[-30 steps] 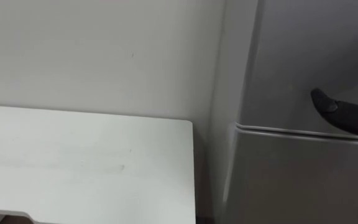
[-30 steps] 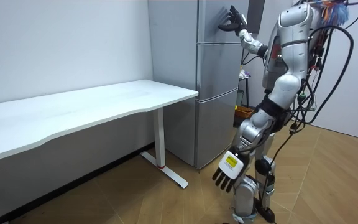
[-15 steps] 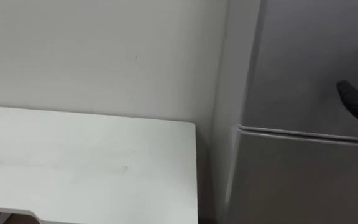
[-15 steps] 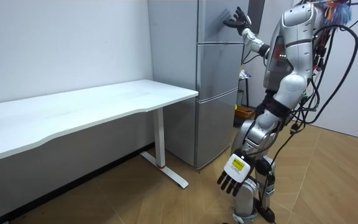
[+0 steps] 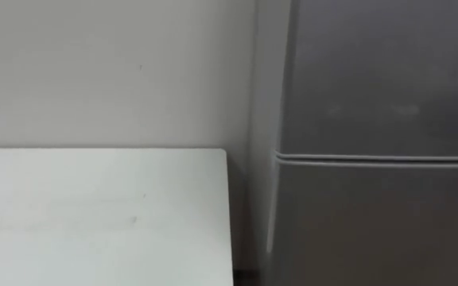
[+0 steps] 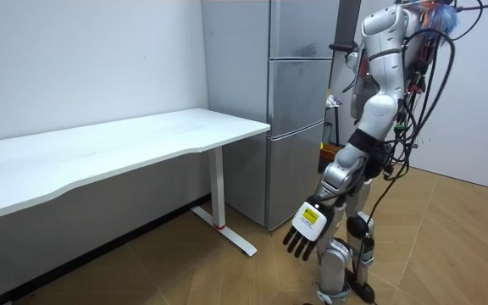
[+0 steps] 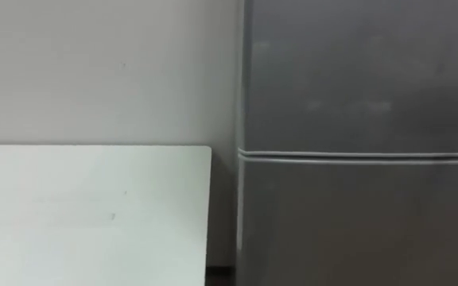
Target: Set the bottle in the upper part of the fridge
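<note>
**Eye views.** A pale wall (image 5: 110,71) fills the upper left. Below it lies a white surface (image 5: 94,214), whose right edge runs straight down toward the bottom of the view. A narrow dark gap separates that edge from the grey fridge (image 5: 267,95), which stands just beside it and takes up the right half. The upper door (image 5: 380,71) sits flush and shut. A thin horizontal seam (image 5: 372,160) divides it from the lower door (image 5: 372,230), which is also shut.

**Room view.**
- **Robot:** It stands upright on the wood floor (image 6: 456,246), at the room view's right. It is close to the fridge front and its chest is turned toward the fridge.
- **Left hand:** The left hand (image 6: 303,233) hangs low beside the knee, on the side nearer me. Its fingers are straight and point down at the floor. The hand is open and carries nothing.
- **Right hand:** The right hand (image 6: 342,47) is raised to about shoulder height. It is near the fridge's front edge, roughly level with the seam under the upper door. It reads as a small dark shape, and I cannot tell whether it is open or closed.
- **Surface:** The long surface stretches off to the room view's left on a white leg (image 6: 220,191). Its near corner is just beside the fridge's side.
- **Bottle:** I cannot tell from here where the bottle is. I therefore cannot say which way it points or how its long axis lies.
</note>
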### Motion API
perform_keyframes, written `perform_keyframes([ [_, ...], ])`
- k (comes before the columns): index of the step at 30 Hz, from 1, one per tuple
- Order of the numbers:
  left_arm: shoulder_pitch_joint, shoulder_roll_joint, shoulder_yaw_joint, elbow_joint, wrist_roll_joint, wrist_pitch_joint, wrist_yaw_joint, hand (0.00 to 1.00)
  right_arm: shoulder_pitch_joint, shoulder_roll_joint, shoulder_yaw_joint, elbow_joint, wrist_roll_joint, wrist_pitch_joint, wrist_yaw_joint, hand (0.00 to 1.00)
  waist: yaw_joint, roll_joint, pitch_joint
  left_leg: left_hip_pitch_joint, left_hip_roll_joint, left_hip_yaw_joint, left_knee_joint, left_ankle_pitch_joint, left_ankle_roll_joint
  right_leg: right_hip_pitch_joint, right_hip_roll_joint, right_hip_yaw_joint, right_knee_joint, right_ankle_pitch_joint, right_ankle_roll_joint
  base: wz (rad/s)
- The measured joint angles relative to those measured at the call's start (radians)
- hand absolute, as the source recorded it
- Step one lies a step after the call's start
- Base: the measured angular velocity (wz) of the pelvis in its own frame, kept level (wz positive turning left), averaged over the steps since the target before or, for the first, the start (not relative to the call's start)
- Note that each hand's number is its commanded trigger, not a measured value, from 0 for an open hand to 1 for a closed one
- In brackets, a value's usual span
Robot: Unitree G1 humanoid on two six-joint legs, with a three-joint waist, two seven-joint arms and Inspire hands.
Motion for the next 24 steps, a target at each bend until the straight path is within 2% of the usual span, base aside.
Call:
perform_keyframes([
  [4,-0.001,0.000,0.010,0.000,-0.005,-0.002,0.014,0.00,0.044,-0.020,-0.046,-0.003,-0.001,0.000,-0.028,0.00,-0.023,-0.023,-0.0022,0.000,0.000,0.003,0.000,0.000,0.000,0.000,0.000,0.003,-0.001,0.000,0.000,-0.03],
  [7,-0.003,0.000,0.021,0.002,-0.011,-0.003,0.024,0.00,0.086,-0.020,-0.072,-0.003,-0.001,0.001,-0.030,0.00,-0.028,-0.037,0.0027,0.002,0.001,0.012,0.000,-0.001,0.000,-0.002,0.000,0.012,0.001,0.000,0.000,-0.06],
  [11,-0.007,-0.001,0.025,-0.001,-0.021,-0.009,0.028,0.00,0.154,-0.020,-0.099,-0.002,0.015,0.000,-0.030,0.00,-0.034,-0.029,0.0033,0.001,0.003,0.019,0.002,-0.006,0.001,-0.005,0.001,0.015,0.002,0.002,0.001,-0.05],
  [17,-0.011,-0.007,0.027,-0.006,-0.021,-0.009,0.031,0.00,0.288,-0.019,-0.102,-0.002,0.097,0.000,-0.061,0.00,-0.035,0.002,0.0016,0.002,0.004,0.024,-0.002,-0.010,0.000,-0.005,0.001,0.024,0.003,0.002,0.001,-0.01],
  [20,-0.009,-0.009,0.027,-0.043,-0.021,-0.011,0.047,0.00,0.356,0.009,-0.102,0.000,0.097,0.000,-0.090,0.00,-0.032,0.014,0.0053,0.012,0.005,0.028,-0.006,-0.009,-0.001,-0.007,0.003,0.030,0.003,0.002,0.001,-0.05],
  [24,-0.017,-0.015,0.027,-0.033,-0.057,-0.028,0.055,0.00,0.421,0.086,-0.102,0.064,0.095,-0.001,-0.098,0.00,-0.029,0.011,0.0060,0.019,0.004,0.037,-0.006,-0.008,-0.001,-0.004,0.003,0.041,0.001,0.000,0.002,-0.09],
])
